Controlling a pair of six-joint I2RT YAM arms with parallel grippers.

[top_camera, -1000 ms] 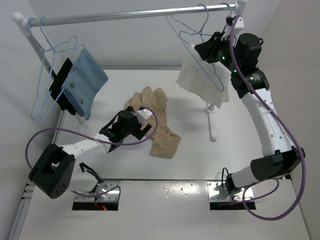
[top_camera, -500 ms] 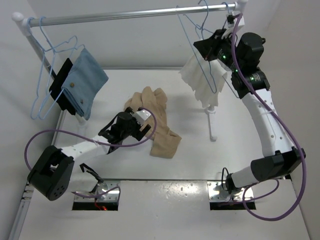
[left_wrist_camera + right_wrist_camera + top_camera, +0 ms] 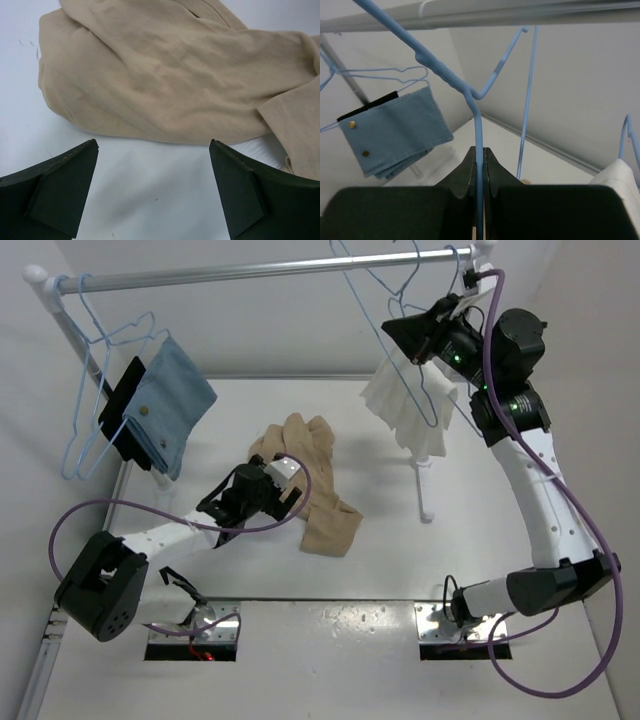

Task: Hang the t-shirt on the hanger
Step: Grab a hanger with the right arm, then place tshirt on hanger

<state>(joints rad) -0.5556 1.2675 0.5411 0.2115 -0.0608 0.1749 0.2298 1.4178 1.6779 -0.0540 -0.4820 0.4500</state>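
Note:
The tan t-shirt (image 3: 310, 480) lies crumpled mid-table; the left wrist view shows its folds (image 3: 165, 75) filling the upper half. My left gripper (image 3: 287, 490) sits low at the shirt's near-left edge, open, with bare table between its fingers (image 3: 154, 145) and the cloth just beyond the tips. My right gripper (image 3: 392, 330) is up by the rail, shut on the wire of a pale-blue hanger (image 3: 360, 285). In the right wrist view the hanger's wire (image 3: 478, 125) runs straight between the pinched jaws (image 3: 479, 150).
A metal rail (image 3: 250, 272) spans the back on two posts. A white cloth (image 3: 410, 410) hangs on another hanger beside my right gripper. A blue denim cloth (image 3: 170, 405) and more hangers (image 3: 95, 390) hang at the left end. The rack's foot (image 3: 425, 490) stands right of the shirt.
My right gripper has shut on the hanger wire and risen, shifting slightly left toward the rail, tilting the hanger; the white cloth swung with it. The left arm has not moved.

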